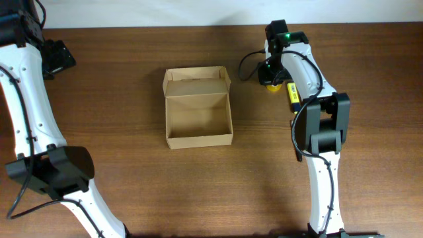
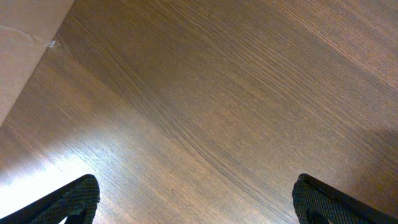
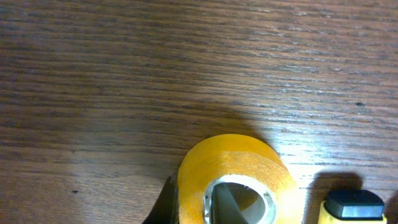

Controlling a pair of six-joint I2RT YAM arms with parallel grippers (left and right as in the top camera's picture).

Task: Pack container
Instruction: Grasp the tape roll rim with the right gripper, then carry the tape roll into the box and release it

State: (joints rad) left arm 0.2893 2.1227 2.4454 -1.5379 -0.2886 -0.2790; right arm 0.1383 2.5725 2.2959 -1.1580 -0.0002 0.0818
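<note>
The container (image 1: pixel 198 109) is an open tan cardboard box at the table's middle, its flap lid folded back at the far side, and nothing shows inside it. My right gripper (image 1: pixel 269 74) is down on a yellow tape roll (image 1: pixel 271 85) to the right of the box. In the right wrist view one finger is outside the roll (image 3: pixel 233 168) and one is inside its core, with the gripper (image 3: pixel 196 202) pinching the roll's wall. My left gripper (image 1: pixel 59 56) is at the far left, open and empty over bare wood (image 2: pixel 199 202).
A yellow marker-like item with a black cap (image 1: pixel 292 96) lies just right of the tape roll and shows in the right wrist view (image 3: pixel 354 208). A pale surface (image 2: pixel 18 37) lies past the table edge near my left gripper.
</note>
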